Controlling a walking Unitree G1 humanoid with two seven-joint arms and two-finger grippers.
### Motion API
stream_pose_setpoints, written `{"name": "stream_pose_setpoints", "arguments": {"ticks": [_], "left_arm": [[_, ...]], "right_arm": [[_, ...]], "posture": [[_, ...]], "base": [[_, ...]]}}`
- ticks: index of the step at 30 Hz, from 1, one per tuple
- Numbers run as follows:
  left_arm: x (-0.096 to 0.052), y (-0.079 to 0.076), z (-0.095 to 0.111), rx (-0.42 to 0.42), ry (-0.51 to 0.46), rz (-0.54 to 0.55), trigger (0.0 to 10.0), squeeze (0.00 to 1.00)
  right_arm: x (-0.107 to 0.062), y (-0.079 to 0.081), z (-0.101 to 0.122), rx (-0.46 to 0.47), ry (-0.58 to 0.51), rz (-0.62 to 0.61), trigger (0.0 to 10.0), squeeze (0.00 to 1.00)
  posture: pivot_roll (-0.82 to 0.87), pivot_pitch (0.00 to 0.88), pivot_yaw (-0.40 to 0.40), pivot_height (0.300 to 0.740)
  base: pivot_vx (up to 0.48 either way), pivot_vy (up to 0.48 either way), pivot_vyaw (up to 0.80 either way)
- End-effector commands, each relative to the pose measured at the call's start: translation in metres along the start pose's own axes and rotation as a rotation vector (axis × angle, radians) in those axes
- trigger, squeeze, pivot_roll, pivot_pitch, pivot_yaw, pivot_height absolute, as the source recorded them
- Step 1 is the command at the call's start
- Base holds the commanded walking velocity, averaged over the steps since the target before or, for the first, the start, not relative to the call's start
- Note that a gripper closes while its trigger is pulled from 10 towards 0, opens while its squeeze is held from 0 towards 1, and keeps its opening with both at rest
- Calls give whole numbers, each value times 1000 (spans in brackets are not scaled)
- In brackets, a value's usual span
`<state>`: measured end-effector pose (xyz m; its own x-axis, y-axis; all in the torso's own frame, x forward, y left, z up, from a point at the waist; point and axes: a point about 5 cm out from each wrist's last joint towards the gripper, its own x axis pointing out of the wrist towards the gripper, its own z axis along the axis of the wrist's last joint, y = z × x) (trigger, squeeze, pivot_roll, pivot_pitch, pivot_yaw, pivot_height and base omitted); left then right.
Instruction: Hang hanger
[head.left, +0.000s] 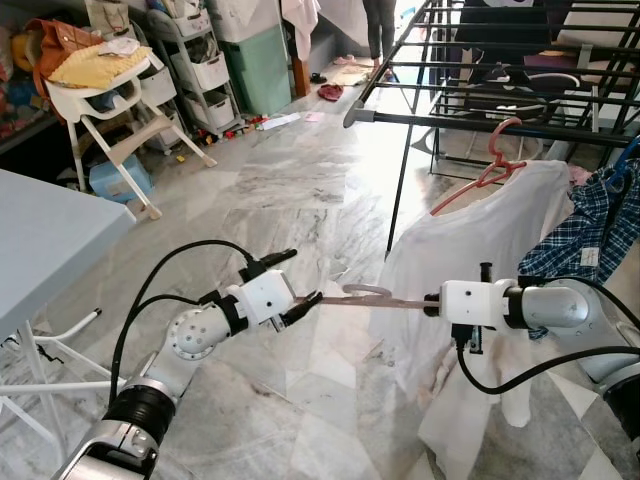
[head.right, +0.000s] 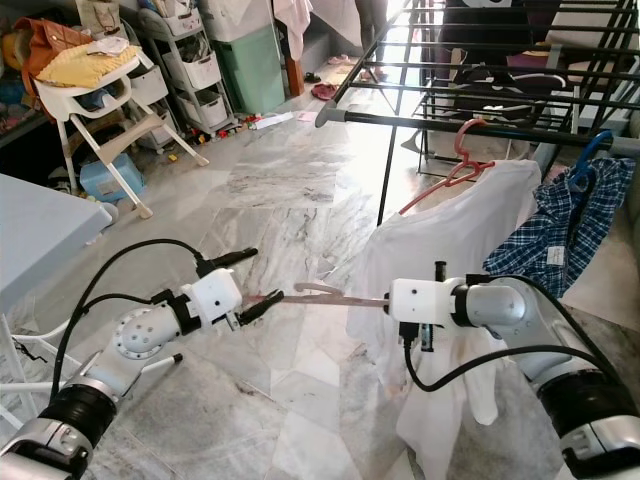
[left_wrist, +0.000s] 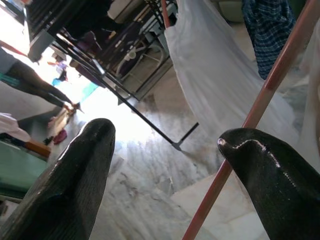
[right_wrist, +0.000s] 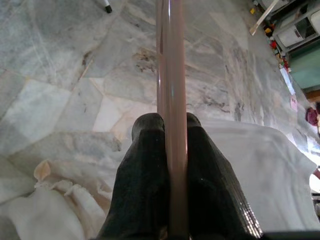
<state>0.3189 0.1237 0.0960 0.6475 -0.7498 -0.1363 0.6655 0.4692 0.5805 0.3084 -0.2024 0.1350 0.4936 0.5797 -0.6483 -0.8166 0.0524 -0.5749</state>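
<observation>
A pink hanger (head.left: 372, 297) hangs level above the marble floor between my two grippers. My right gripper (head.left: 433, 301) is shut on one end of it; the right wrist view has both black fingers (right_wrist: 145, 165) clamped on the pink rod (right_wrist: 167, 60). My left gripper (head.left: 307, 300) is at the hanger's other end and is open. In the left wrist view the rod (left_wrist: 270, 85) runs close by one finger (left_wrist: 270, 180), and the other finger stands well apart. The drying rack's dark rail (head.left: 480, 122) is ahead and higher up.
On the rail hang a white shirt (head.left: 470, 250) on another pink hanger (head.left: 492, 165) and a plaid shirt (head.left: 585, 235). A grey table (head.left: 40, 240) stands at my left. A high chair (head.left: 100, 90), storage drawers (head.left: 200, 60) and a person's legs (head.left: 380, 25) are at the back.
</observation>
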Motion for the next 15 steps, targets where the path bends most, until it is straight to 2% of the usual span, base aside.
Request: {"name": "stream_pose_setpoints", "arguments": {"ticks": [1,4,9,12,15], "left_arm": [[4,-9,1,12,-5,-74,10000,0],[5,-15,1,6,-11,-110,10000,0],[2,-14,-2,-2,-8,-139,10000,0],[0,-9,1,-23,-26,-150,10000,0],[2,9,12,-20,-81,-27,10000,0]], "right_arm": [[3,-6,19,-44,-81,-22,10000,0],[2,-4,17,-45,-71,-22,10000,0],[1,-2,18,-34,-66,-18,10000,0],[-1,-1,11,-41,-31,-22,10000,0],[0,1,1,-45,9,-23,10000,0]], "posture": [[-153,38,161,740],[-155,39,165,740],[-155,39,168,740],[-155,37,170,740],[-152,36,170,740]], "base": [[0,0,0],[0,0,0],[0,0,0],[0,0,0],[0,0,0]]}}
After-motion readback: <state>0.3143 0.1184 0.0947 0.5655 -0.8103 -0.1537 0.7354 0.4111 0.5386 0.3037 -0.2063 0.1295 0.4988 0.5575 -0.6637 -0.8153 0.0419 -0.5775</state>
